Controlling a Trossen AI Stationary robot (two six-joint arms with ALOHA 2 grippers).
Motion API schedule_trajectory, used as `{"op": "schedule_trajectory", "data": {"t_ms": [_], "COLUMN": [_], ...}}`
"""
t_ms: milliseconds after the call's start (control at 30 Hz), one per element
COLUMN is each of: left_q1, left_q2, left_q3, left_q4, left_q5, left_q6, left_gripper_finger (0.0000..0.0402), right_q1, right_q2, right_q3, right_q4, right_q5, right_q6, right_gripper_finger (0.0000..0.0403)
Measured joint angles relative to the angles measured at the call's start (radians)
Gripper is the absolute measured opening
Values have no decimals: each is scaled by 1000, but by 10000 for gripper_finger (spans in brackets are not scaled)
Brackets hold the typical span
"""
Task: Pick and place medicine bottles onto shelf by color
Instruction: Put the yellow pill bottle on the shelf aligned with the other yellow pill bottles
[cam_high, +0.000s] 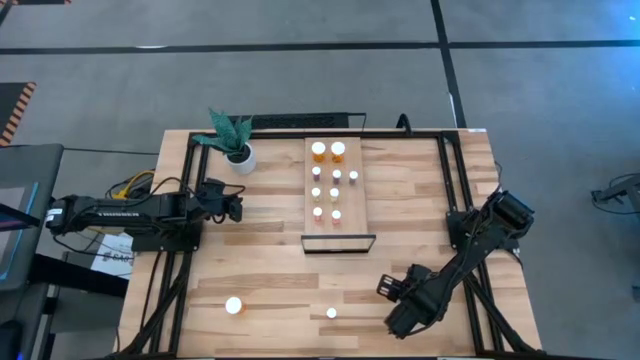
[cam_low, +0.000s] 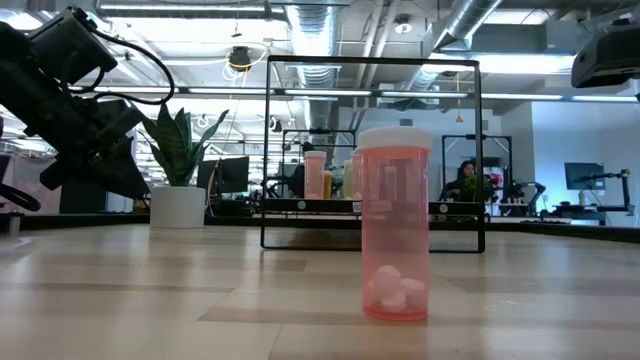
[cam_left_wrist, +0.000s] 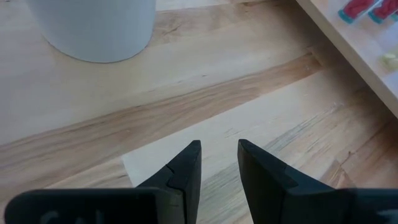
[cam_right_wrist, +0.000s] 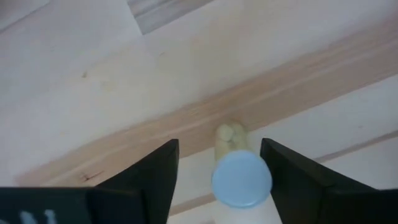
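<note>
bottles (cam_high: 329, 183) unlabelled; "trossen" on left arm (cam_high: 110, 212)

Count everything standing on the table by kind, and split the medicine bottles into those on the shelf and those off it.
Medicine bottles on the shelf: 9
Medicine bottles loose on the tabletop: 3
Potted plant: 1
Total: 13 things, 12 of them bottles.
</note>
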Motion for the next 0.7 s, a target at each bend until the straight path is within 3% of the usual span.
{"op": "schedule_trajectory", "data": {"t_ms": [400,533,700], "left_q1": [0,0,0], "left_q2": [0,0,0], "left_q3": [0,0,0], "left_q4": [0,0,0], "left_q5": [0,0,0], "left_q6": [0,0,0], "left_gripper_finger": [91,91,91], "right_q1": [0,-6,-24], "right_q2": [-1,-2,-11], "right_q3": [0,0,0], "right_q4": [36,40,28], "right_q5": [1,2,3], "right_q6": [0,0,0], "right_gripper_finger": [118,118,155]}}
